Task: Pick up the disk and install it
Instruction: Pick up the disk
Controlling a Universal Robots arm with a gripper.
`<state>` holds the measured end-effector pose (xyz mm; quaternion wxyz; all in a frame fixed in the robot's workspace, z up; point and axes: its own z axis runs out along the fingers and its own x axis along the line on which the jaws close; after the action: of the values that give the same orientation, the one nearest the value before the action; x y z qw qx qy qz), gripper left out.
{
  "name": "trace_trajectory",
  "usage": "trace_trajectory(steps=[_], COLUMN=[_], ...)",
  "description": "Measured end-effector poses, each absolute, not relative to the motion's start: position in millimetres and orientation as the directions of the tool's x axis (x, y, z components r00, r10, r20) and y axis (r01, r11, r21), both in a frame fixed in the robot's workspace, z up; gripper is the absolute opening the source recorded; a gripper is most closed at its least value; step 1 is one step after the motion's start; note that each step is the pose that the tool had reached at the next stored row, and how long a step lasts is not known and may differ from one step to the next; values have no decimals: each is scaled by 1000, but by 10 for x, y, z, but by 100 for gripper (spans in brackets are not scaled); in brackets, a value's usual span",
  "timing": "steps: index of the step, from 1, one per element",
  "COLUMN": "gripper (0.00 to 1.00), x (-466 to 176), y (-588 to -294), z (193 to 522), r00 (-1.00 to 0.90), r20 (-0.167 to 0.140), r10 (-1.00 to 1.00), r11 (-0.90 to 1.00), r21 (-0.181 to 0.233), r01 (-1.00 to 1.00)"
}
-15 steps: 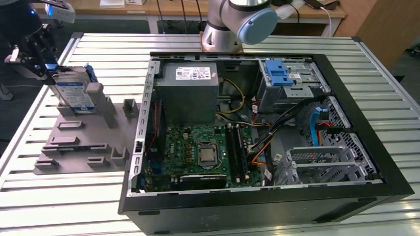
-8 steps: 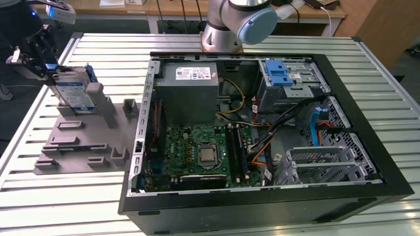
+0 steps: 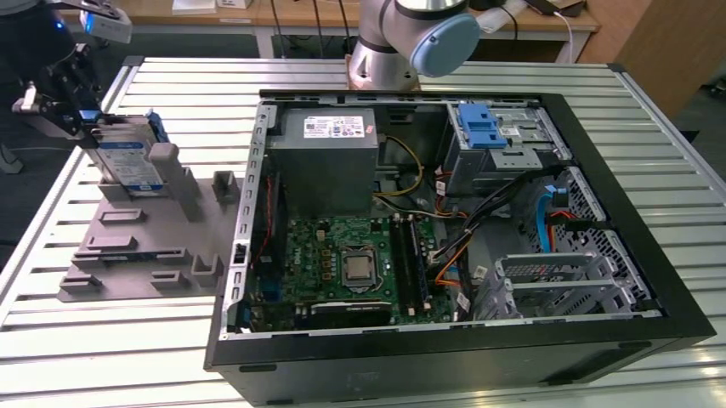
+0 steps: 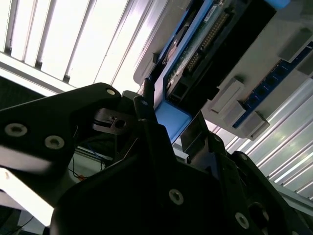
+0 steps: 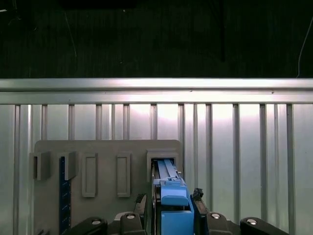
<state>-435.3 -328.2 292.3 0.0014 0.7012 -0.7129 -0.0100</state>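
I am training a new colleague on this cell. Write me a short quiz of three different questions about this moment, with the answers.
1. True or false: the disk stands upright in a slot of the grey holder plate, outside the computer case.
2. The hand is nearest to: A the disk; B the motherboard; C the power supply.
3. What colour is the plastic frame around the disk's edges?

Key: 1 true; 2 A; 3 blue.
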Motion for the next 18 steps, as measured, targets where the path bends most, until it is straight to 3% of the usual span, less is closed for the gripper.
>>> trace_trajectory(steps=[7,9,10,18], gripper=[47,46,39,37], x=[-4353,-4353,-4354,-4353], y=[-3283,-3283,-3283,-3283], z=[2903,2898,2897,2894], r00=[-17,-17,-17,-17], r20=[-12,-12,-12,-12], r10=[-1000,-1000,-1000,-1000], r11=[17,17,17,17], r21=[16,16,16,16], r01=[-1000,-1000,-1000,-1000])
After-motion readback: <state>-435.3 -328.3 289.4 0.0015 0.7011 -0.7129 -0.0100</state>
